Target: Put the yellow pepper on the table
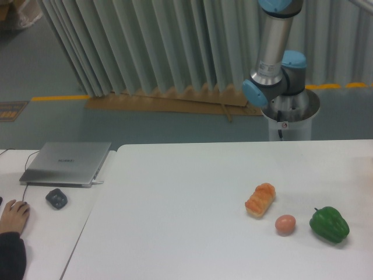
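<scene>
White table (175,210) holds 1 green pepper (329,224), 1 egg (285,224), 1 loaf (260,199). Yellow pepper and gripper are out of view; only 1 arm (274,52) shows.

The big white table (175,216) holds three things near its right side: an orange bread loaf (260,199), a small egg (285,224), and a green pepper (329,224).

A smooth matt white desk (175,198) carries a glossy green pepper (329,224), a rough-crusted orange loaf (260,199) and a smooth pinkish egg (285,224), while the arm (274,52) shows brushed grey metal with glossy blue plastic caps.
</scene>
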Controlling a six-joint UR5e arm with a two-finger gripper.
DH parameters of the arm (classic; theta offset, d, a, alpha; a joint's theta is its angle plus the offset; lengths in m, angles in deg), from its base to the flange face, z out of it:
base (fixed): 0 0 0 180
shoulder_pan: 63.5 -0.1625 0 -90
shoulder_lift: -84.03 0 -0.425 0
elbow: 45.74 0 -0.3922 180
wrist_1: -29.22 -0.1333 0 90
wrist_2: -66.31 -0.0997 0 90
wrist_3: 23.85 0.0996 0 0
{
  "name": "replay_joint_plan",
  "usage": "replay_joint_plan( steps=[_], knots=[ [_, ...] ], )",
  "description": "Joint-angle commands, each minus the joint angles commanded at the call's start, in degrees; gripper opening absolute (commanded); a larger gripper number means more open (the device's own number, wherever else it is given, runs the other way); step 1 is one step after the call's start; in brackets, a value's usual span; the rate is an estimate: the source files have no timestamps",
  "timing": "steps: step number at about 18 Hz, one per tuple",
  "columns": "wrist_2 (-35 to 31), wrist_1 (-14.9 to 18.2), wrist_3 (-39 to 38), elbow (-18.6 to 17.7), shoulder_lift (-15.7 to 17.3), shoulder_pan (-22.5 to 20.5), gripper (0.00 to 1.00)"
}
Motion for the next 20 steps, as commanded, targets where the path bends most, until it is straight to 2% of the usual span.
replay_joint_plan(
  steps=[7, 9, 20],
  knots=[
    [0.16, 0.09, -2.27, -1.93, -1.93, 0.35, 1.00],
    [0.34, -0.26, -2.71, -1.59, -4.03, 0.35, 1.00],
    [0.17, 0.35, -2.89, -2.02, -3.43, -0.44, 1.00]
  ],
)
